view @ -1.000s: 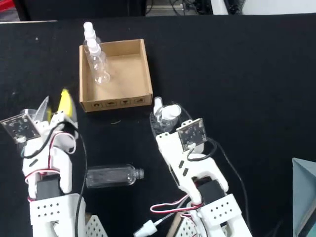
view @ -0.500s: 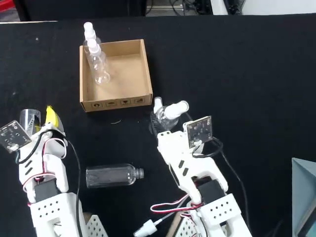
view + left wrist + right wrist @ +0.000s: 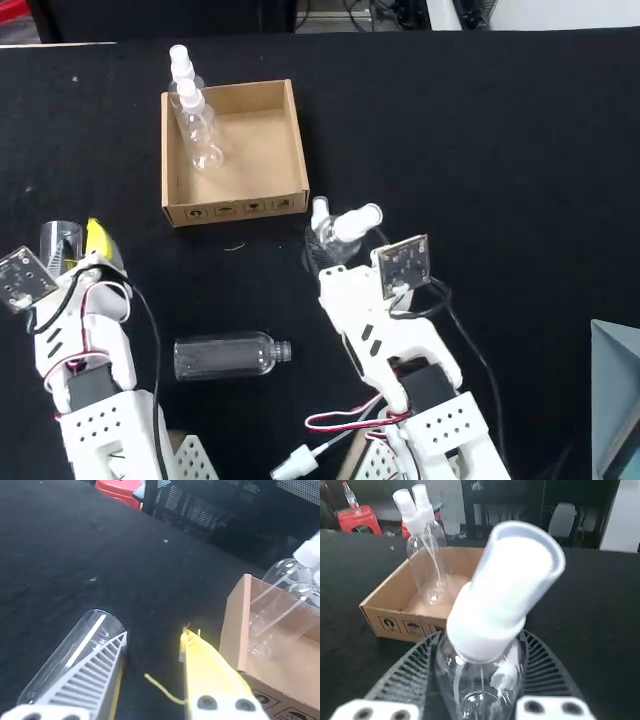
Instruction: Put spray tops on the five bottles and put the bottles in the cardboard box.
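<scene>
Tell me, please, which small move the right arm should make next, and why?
Probably carry the bottle forward and left over the front wall of the cardboard box. The right gripper is shut on it, its spray top seems on, and the box has free floor.

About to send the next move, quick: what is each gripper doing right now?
Left gripper: open, holding nothing.
Right gripper: shut on a clear spray bottle with its white top on.
</scene>
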`<action>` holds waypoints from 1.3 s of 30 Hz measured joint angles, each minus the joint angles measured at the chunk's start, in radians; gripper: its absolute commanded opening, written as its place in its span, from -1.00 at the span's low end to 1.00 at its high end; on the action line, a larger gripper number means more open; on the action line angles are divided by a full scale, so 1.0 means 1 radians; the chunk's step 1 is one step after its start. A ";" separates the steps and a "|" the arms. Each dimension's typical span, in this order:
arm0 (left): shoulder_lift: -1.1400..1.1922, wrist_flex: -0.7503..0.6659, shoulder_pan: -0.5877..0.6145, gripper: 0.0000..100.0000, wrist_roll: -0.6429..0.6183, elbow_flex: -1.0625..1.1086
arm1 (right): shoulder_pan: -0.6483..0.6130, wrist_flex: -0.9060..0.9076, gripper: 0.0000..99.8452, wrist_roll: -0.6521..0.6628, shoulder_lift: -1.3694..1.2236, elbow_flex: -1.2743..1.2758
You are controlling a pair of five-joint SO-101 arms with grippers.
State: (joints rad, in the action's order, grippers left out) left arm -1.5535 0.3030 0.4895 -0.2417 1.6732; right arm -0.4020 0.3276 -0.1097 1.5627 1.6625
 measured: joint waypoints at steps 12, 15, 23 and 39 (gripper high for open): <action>0.000 0.000 0.009 -0.69 0.000 0.000 | -0.011 0.180 -0.76 0.043 0.000 -0.253; 0.000 0.000 0.009 -0.69 0.000 0.000 | -0.041 0.181 -0.76 0.046 0.000 -0.270; 0.000 0.000 0.009 -0.69 0.000 0.000 | -0.112 0.181 -0.76 0.049 -0.084 -0.333; 0.000 0.000 0.009 -0.69 0.000 0.000 | -0.146 -0.014 -0.76 0.049 -0.591 -0.535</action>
State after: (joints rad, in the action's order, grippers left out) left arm -1.5535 0.3030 0.4987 -0.2417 1.6732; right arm -0.5478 0.3138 -0.0606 0.9720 1.1270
